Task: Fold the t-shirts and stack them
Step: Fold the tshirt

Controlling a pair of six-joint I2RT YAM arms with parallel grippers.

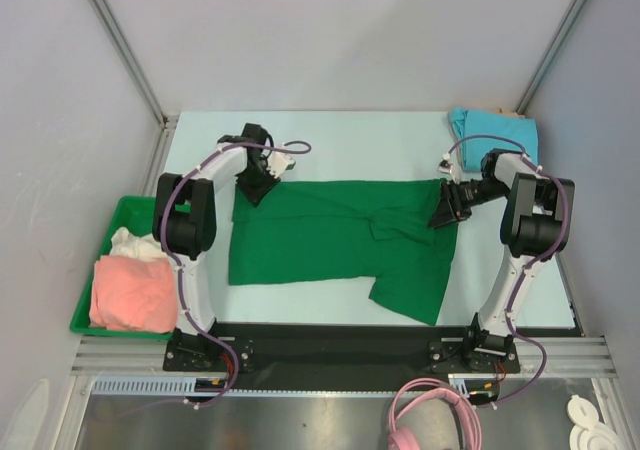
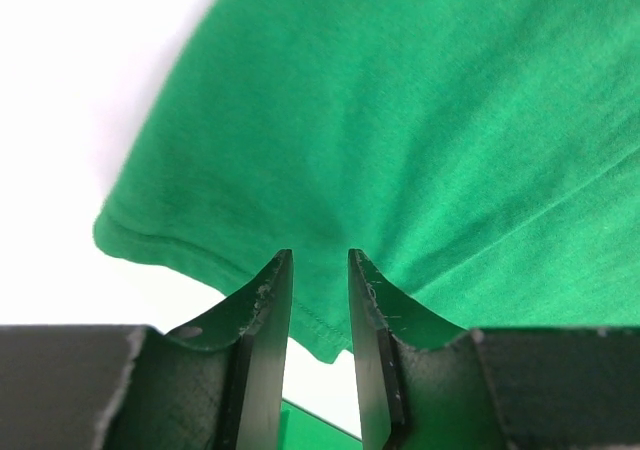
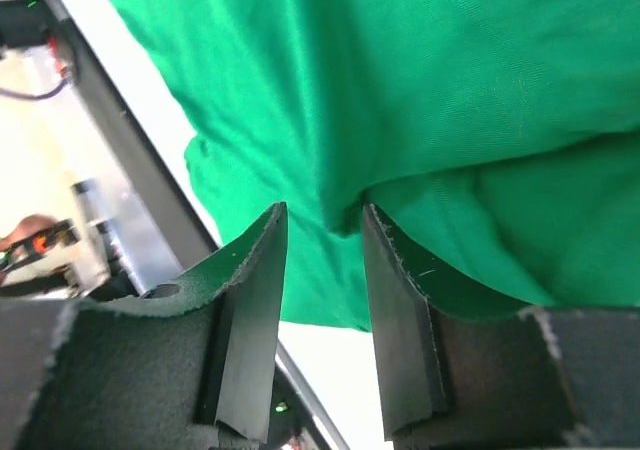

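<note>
A green t-shirt [image 1: 330, 235] lies spread on the pale table, its far side folded over with a sleeve pointing toward the near edge. My left gripper [image 1: 258, 185] is at the shirt's far left corner; in the left wrist view the gripper [image 2: 320, 255] is open, jaws a little apart, straddling the hem of the shirt [image 2: 400, 120]. My right gripper [image 1: 446, 206] is at the shirt's far right edge; in the right wrist view the gripper [image 3: 323, 210] is open, with a fold of the shirt [image 3: 420, 70] between the tips.
A folded blue t-shirt [image 1: 490, 128] lies at the back right corner. A green bin [image 1: 122, 205] at the left edge holds a pink shirt [image 1: 130, 290] and a white one [image 1: 135, 242]. Pink headphones lie below the table's front rail.
</note>
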